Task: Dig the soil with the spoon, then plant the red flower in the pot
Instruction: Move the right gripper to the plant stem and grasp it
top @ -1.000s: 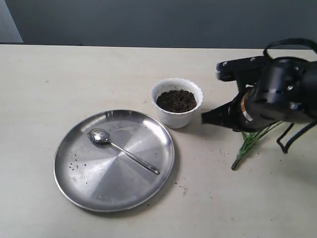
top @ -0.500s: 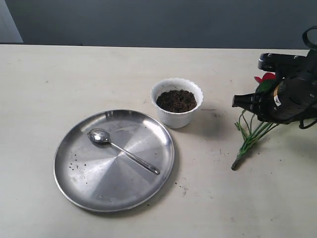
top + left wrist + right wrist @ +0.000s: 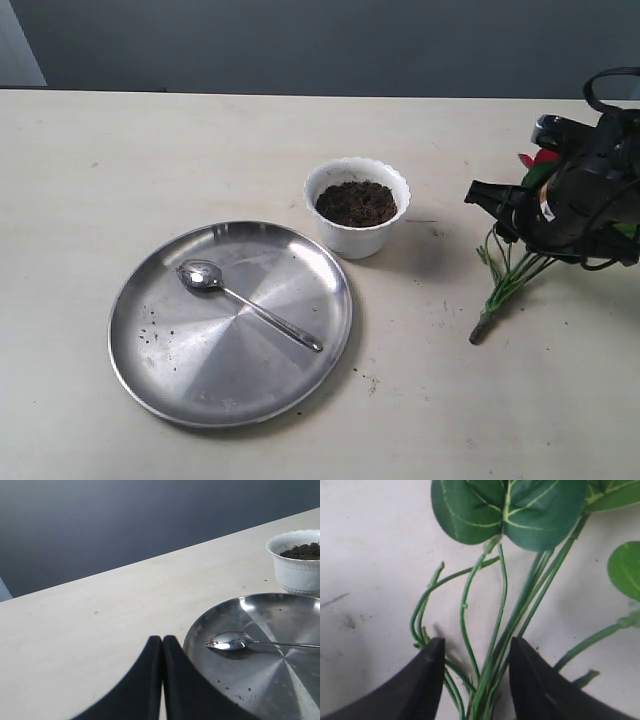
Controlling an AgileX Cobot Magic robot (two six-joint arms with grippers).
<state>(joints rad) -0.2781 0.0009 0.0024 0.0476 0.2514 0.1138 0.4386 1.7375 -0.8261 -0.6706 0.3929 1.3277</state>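
The white scalloped pot [image 3: 357,232] stands mid-table, filled with dark soil [image 3: 356,202]. The spoon [image 3: 245,300] lies on the steel plate [image 3: 180,385], bowl toward the far left. At the right edge the red flower [image 3: 505,285] lies flat on the table, its blooms mostly hidden behind the arm. My right gripper [image 3: 488,205] hovers over its stems. In the right wrist view the right gripper [image 3: 477,641] is open, with the bunched green stems of the flower [image 3: 496,630] between its fingers, untouched. My left gripper [image 3: 161,640] is shut and empty high above the table, short of the plate [image 3: 200,630].
Crumbs of soil are scattered on the plate and on the table near the flower's stem end [image 3: 476,333]. The pot [image 3: 295,575] shows beyond the plate in the left wrist view. The left arm is out of the exterior view.
My right arm has swung right, away from the pot, and now sits over the flower's stems. Pot, spoon and plate have not moved.
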